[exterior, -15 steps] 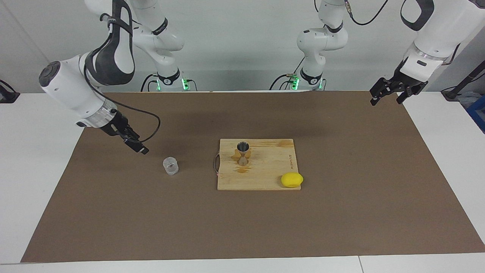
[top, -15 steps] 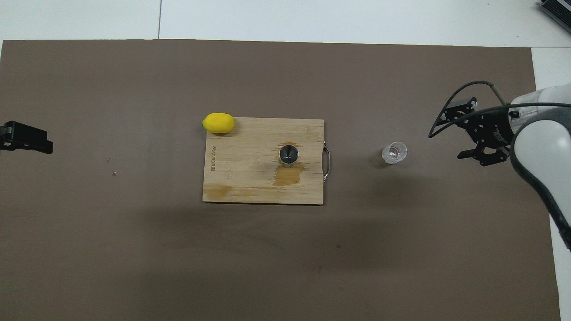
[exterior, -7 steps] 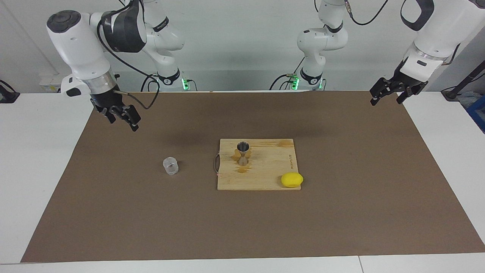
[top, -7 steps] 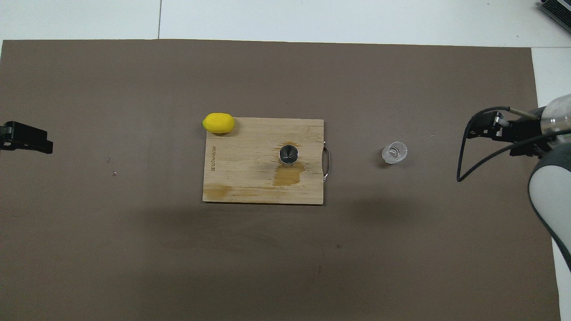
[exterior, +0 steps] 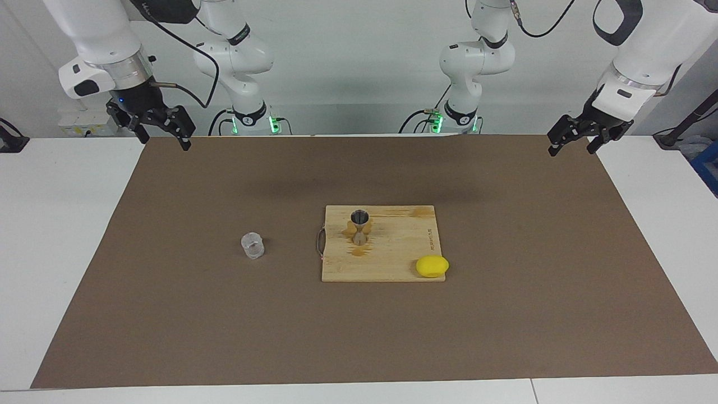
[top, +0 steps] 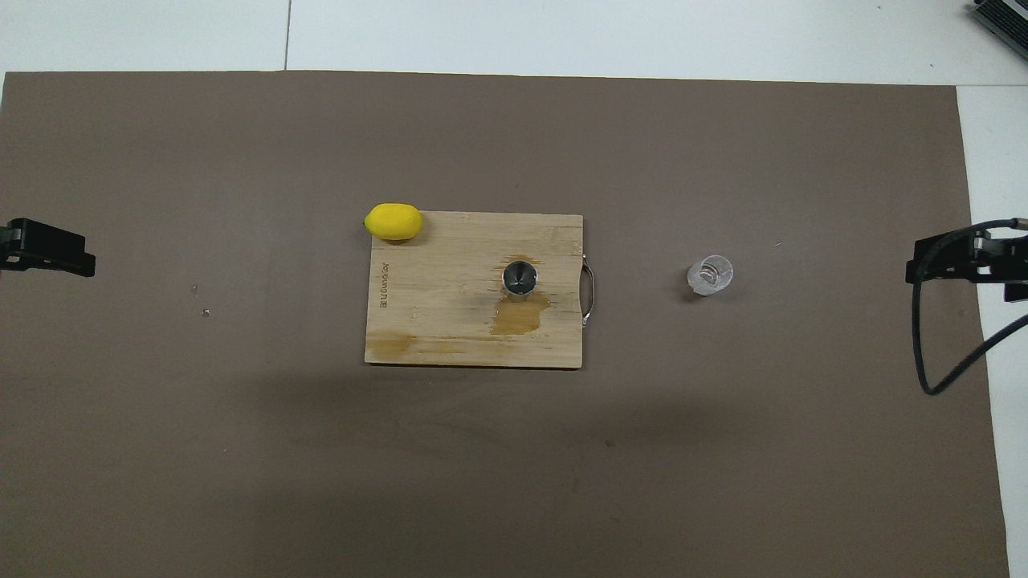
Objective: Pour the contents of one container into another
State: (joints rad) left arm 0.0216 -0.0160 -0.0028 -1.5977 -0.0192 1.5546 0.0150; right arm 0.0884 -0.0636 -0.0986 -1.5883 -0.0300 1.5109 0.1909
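A small clear glass cup (exterior: 252, 246) (top: 710, 275) stands upright on the brown mat, toward the right arm's end of the table. The silver hourglass jigger (exterior: 359, 225) (top: 520, 278) stands upright on the wooden cutting board (exterior: 392, 264) (top: 450, 321). My right gripper (exterior: 162, 140) (top: 956, 265) hangs open and holds nothing, raised over the middle of the mat's edge at the right arm's end, well apart from the cup. At the other end, my left gripper (exterior: 572, 150) (top: 48, 257) waits open and holds nothing, over the mat's edge.
A yellow lemon (exterior: 432, 266) (top: 393, 221) rests at the board's corner farthest from the robots, toward the left arm's end. A wet patch (top: 520, 315) darkens the board beside the jigger. The board's metal handle (top: 590, 293) faces the cup.
My right gripper has risen and drawn back from beside the glass cup to the middle of the mat's edge at its own end. The cup, jigger and left arm have not moved.
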